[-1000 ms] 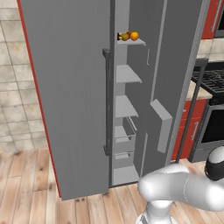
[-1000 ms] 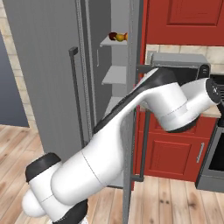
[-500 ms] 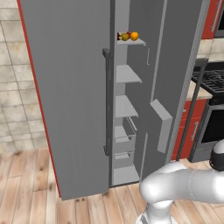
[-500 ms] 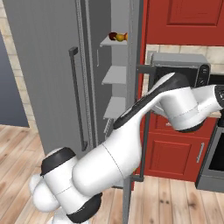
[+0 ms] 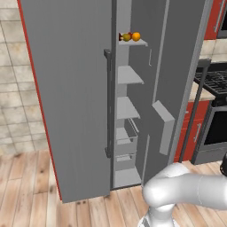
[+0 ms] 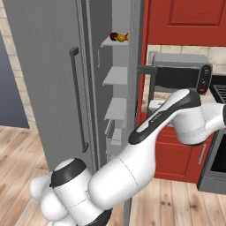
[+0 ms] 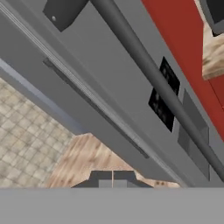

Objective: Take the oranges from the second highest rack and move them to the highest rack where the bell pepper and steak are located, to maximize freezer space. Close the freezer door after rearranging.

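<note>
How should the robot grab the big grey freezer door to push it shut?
Best guess: take the freezer door by its long vertical bar handle, around the middle, coming straight at its front. The bar stands off the flat panel, leaving room for the tool's fingers behind it; the door hangs open.

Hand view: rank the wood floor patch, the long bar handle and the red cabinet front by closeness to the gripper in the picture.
1. wood floor patch, just above the shut gripper.
2. bar handle, diagonal across the middle.
3. red cabinet front, upper right, beyond the handle.

Wood plank floor (image 5: 26,195), beige tiled wall (image 5: 17,88), red cabinets (image 6: 185,22).
</note>
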### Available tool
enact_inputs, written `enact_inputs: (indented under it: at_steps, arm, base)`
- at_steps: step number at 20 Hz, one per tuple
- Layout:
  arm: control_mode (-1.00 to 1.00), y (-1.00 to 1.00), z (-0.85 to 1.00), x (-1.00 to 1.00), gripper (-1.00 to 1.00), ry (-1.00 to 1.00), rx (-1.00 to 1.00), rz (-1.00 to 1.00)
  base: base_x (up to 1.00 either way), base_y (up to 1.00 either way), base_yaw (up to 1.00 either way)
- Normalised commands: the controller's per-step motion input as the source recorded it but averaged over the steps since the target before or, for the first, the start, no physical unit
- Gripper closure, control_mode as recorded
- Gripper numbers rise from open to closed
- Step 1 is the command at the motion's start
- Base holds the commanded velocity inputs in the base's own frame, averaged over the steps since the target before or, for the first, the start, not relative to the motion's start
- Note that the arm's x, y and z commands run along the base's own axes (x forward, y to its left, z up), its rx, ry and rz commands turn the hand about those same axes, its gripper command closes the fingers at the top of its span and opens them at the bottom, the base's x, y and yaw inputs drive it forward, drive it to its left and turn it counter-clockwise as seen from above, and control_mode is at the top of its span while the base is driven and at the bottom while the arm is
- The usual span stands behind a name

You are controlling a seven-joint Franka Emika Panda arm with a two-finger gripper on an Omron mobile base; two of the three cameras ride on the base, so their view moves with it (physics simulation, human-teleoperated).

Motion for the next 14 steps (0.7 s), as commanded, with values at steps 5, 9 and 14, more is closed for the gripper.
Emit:
enact_inputs:
  at_steps: [5, 9, 14]
  arm:
    - [-1.00, 0.00, -0.41, 0.21, 1.00, -0.10, 0.08, 0.00]
    - [-1.00, 0.00, -0.39, 0.11, 1.00, -0.19, 0.03, 0.00]
    - [-1.00, 0.00, -0.12, 0.19, 1.00, -0.06, 0.08, 0.00]
  base:
    - [0.00, 0.00, 0.00]
    - [0.00, 0.00, 0.00]
    - [0.00, 0.00, 0.00]
